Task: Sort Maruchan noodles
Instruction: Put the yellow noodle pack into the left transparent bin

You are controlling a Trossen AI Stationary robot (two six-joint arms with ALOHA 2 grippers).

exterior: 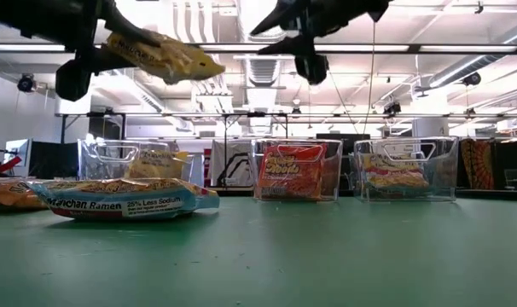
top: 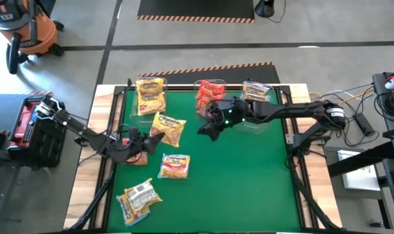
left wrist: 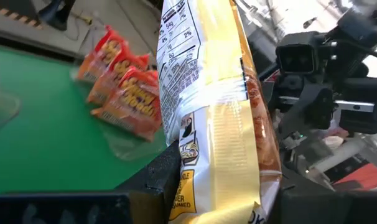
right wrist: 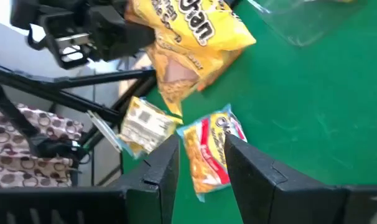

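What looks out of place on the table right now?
Four noodle packets lie loose on the green mat: one mid-table, two askew near the front-left corner, and one under the left gripper. The left gripper holds a yellow packet aloft, unsorted.

Clear bins [exterior: 297, 169], shop vacuum [top: 25, 26]

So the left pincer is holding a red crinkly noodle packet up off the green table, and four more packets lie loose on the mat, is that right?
Not quite. The crinkly packet in the left pincer is yellow, not red, as the high and left wrist views show. The rest holds: it is lifted off the green table, and four more packets lie loose on the mat.
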